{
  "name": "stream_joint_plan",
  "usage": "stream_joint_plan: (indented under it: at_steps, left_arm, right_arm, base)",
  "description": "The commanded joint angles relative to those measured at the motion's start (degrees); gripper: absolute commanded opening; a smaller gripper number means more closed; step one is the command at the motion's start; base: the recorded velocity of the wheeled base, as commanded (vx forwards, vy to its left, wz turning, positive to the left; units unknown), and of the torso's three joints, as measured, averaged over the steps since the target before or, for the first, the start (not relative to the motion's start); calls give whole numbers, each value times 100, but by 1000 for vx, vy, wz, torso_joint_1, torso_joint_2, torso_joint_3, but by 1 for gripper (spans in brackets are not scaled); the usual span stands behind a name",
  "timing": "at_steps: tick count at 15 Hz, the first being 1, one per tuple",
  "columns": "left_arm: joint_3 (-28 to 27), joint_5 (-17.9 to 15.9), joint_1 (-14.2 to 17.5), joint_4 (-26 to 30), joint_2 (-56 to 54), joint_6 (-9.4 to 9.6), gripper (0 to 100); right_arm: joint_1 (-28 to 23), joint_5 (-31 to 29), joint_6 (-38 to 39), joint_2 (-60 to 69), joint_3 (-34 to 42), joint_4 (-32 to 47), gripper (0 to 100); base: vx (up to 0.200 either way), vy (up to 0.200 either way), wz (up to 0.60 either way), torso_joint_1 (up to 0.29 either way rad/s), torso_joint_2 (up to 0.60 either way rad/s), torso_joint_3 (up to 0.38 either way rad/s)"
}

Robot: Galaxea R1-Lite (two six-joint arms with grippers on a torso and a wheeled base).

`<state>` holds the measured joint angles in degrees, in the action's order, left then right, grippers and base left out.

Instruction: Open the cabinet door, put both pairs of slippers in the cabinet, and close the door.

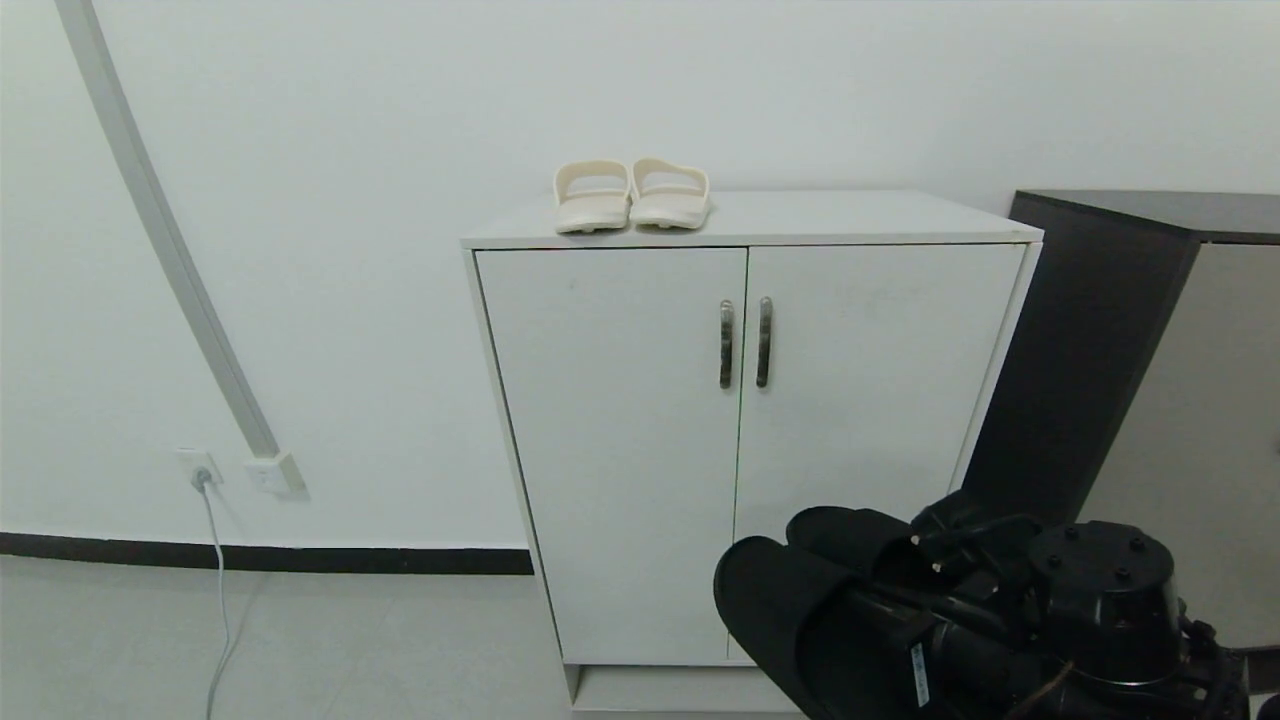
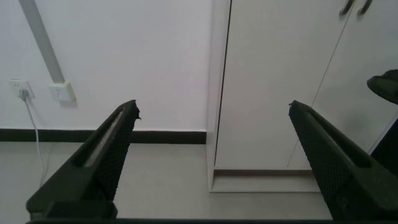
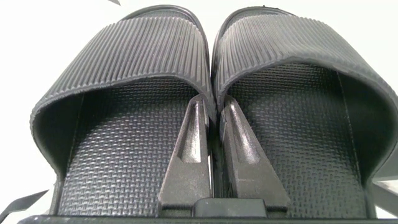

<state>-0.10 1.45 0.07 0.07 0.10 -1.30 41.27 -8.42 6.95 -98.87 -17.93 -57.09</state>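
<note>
Clamped in the right gripper (image 3: 213, 104) by their touching inner edges: black slippers (image 1: 800, 590), low before the closed right door (image 1: 870, 400) of the white cabinet (image 1: 520, 470), left door (image 1: 610, 440) closed too. Left gripper (image 2: 212, 107) with fingers spread wide apart, facing the cabinet's lower left corner. On top, cream slippers (image 1: 632, 197); just beside on right, dark cabinet (image 1: 1080, 350).

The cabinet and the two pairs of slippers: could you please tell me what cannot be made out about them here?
- Cabinet: interior, head view, hidden behind both shut doors.
- Black slippers: head view, cut by the bottom edge, partly covered by the right arm.
- Cream slippers: insoles and heels, head view, hidden behind their straps.
- Door handles: left wrist view, cut off by the top edge.
</note>
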Motion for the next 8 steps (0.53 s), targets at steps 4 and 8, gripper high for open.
stream_joint_plan:
  at_steps: [4, 8]
  left_arm:
    - [1, 4, 1, 1, -1, -1, 100]
    - [1, 4, 1, 10, 17, 78, 100]
  right_arm:
    - [22, 7, -53, 25, 53, -48, 0]
    - [22, 7, -168, -80, 167, -303, 0]
  base:
    - [0, 0, 0, 0, 0, 0]
    - [0, 0, 0, -14, 80, 82]
